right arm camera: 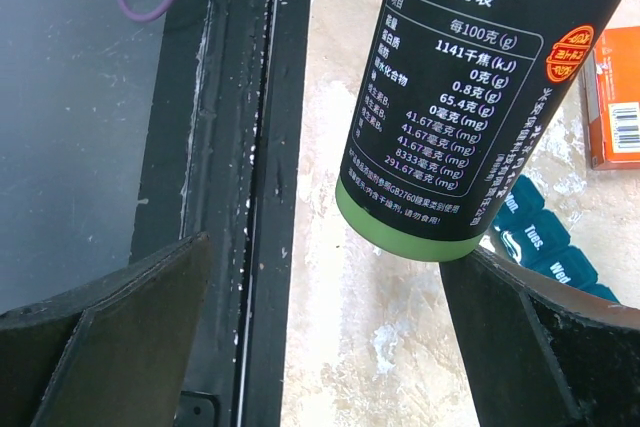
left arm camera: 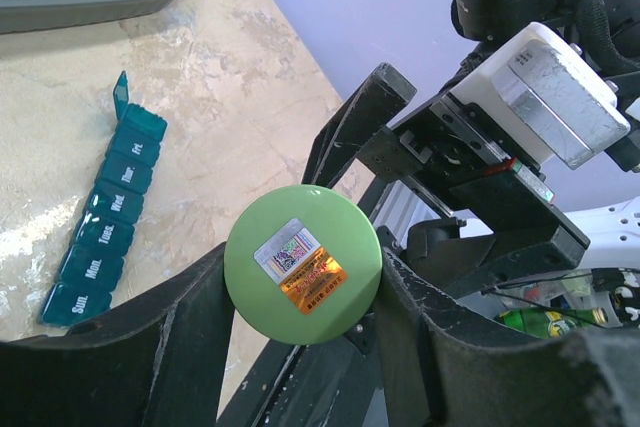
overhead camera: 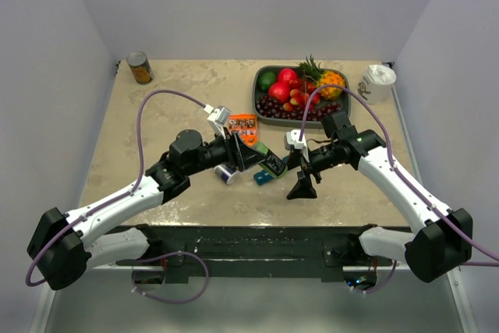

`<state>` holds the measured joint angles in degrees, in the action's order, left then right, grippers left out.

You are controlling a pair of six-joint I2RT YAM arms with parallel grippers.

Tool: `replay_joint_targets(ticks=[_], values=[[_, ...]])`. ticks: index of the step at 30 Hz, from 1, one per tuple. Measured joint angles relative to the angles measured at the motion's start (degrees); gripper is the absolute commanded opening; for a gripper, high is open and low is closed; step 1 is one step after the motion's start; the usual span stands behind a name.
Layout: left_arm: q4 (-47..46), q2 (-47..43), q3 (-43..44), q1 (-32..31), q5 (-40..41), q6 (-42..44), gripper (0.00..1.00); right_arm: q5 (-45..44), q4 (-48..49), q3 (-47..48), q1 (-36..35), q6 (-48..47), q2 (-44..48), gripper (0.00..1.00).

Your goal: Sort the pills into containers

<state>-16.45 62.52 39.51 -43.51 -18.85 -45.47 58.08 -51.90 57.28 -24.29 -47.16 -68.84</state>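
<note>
We see the left gripper (left arm camera: 301,292) pinching a black bottle (right arm camera: 450,97) by its green end. The right gripper (right arm camera: 335,250) is spread wide. The containers (left arm camera: 100,227) lie beneath the bottle.

The bottle (right arm camera: 470,67) is black with white lettering, an orange-red round seal and a light green band at its end. Its green end face (left arm camera: 303,265) carries a silver and orange sticker. The pill organizer (left arm camera: 105,212) is translucent teal with white day names, the table (overhead camera: 179,91) beige mottled with paler patches, the tray (overhead camera: 260,87) grey with dark red grapes (overhead camera: 273,107), the box (overhead camera: 243,125) orange, and the cables (overhead camera: 148,107) purple.
</note>
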Motion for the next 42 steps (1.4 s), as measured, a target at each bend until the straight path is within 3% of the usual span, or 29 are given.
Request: replay_joint_targets(ticks=[15, 24, 32, 37, 42], values=[[-3.10, 0.11, -1.01, 0.26, -0.02, -1.73, 0.00, 1.25, 0.11, 0.02, 0.07, 0.31, -0.02, 0.99], [-4.17, 0.59, -1.01, 0.20, -0.61, -2.51, 0.00, -3.32, 9.81, 0.79, 0.04, 13.97, -1.09, 0.99], [-4.72, 1.46, -1.01, 0.20, 0.17, -3.52, 0.00, -1.38, 16.11, 2.56, 0.04, 24.37, -3.48, 0.99], [-6.58, 2.03, -1.84, 0.20, 2.27, -5.38, 0.00, 0.42, 19.61, 2.47, 0.04, 29.77, -5.46, 0.91], [-7.96, 2.03, -3.26, 0.20, 3.54, -7.23, 0.00, 1.68, 23.26, 2.21, 0.04, 33.83, -5.90, 0.77]])
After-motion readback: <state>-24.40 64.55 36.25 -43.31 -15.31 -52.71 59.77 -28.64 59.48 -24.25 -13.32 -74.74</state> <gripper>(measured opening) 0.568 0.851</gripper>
